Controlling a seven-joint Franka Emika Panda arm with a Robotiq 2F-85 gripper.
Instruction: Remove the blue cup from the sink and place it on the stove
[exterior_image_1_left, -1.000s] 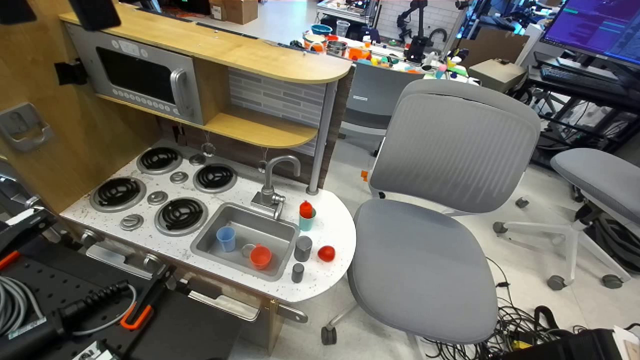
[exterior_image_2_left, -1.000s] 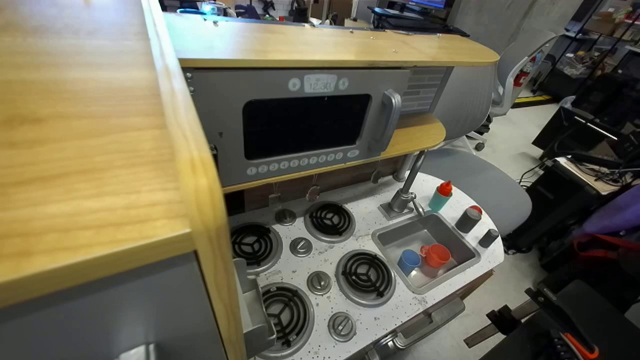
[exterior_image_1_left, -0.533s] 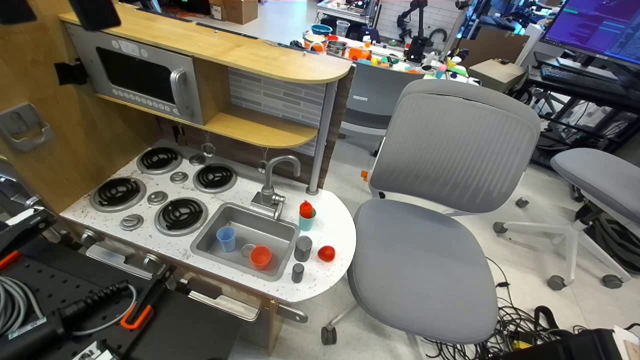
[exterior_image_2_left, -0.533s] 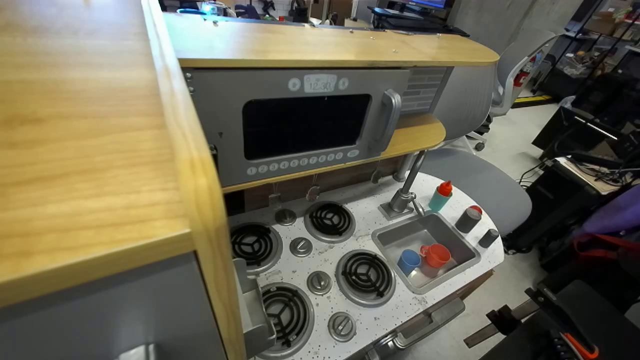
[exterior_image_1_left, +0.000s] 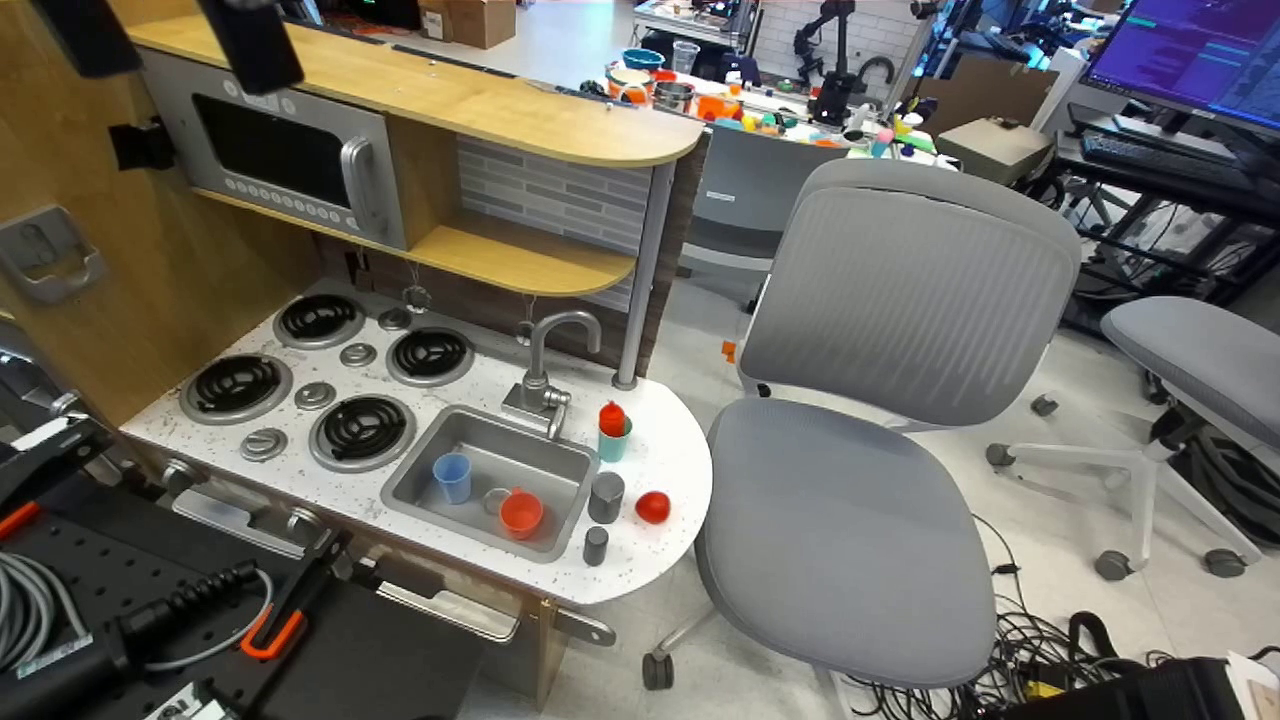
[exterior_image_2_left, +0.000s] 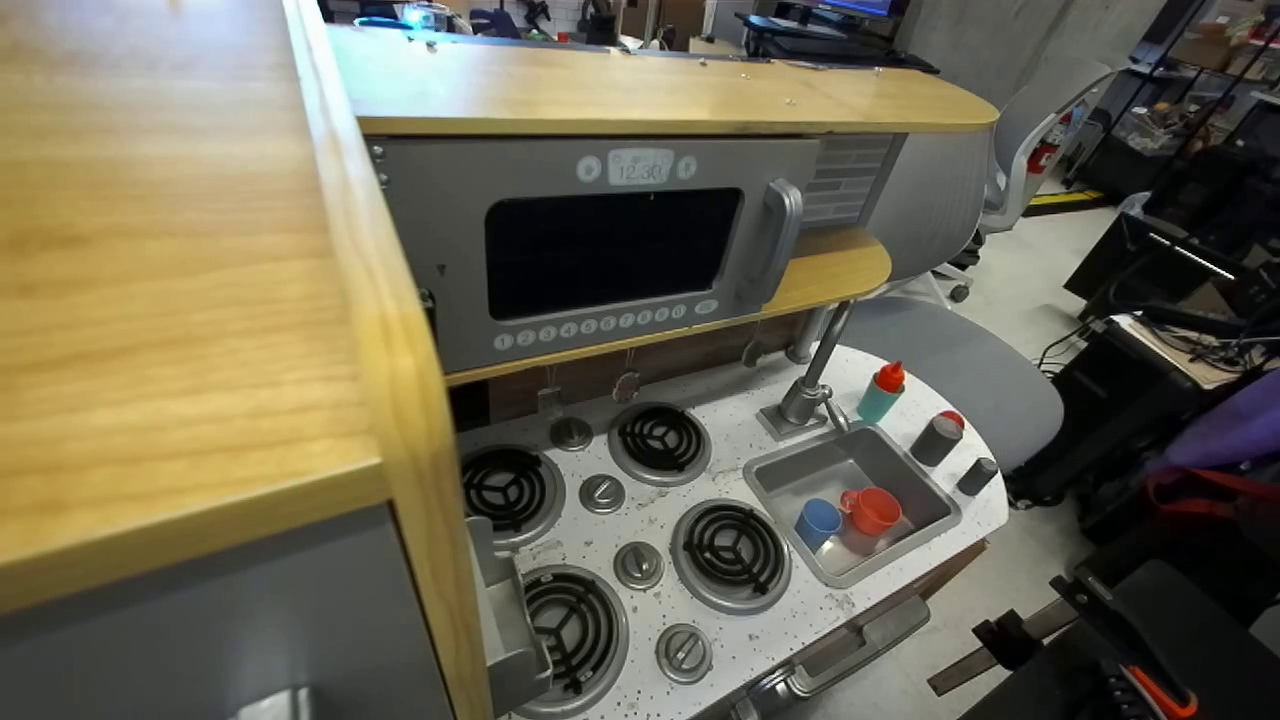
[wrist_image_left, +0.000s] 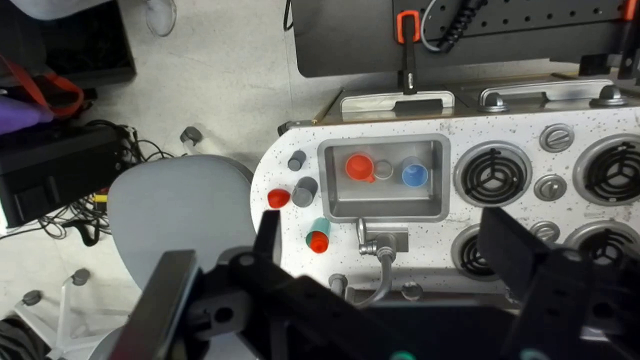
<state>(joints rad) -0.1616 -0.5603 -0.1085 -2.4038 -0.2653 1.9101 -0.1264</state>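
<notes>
Inside sink (wrist_image_left: 360, 192), blue cup (wrist_image_left: 414, 172) upright, mouth up, long axis vertical; 2 fingers (wrist_image_left: 507, 247) spread wide.

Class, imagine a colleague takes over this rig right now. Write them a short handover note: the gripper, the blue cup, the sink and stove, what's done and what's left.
Gripper: open, jaws wide apart, holding nothing; clear of both cups.
Blue cup: in the sink, toward the stove end, apart from the red cup.
Stove: right beside the sink.
Done: none of the transfer yet; the blue cup is not gripped.
Left: bring the gripper to the blue cup, grip it, lift it out, set it on the stove.
</notes>
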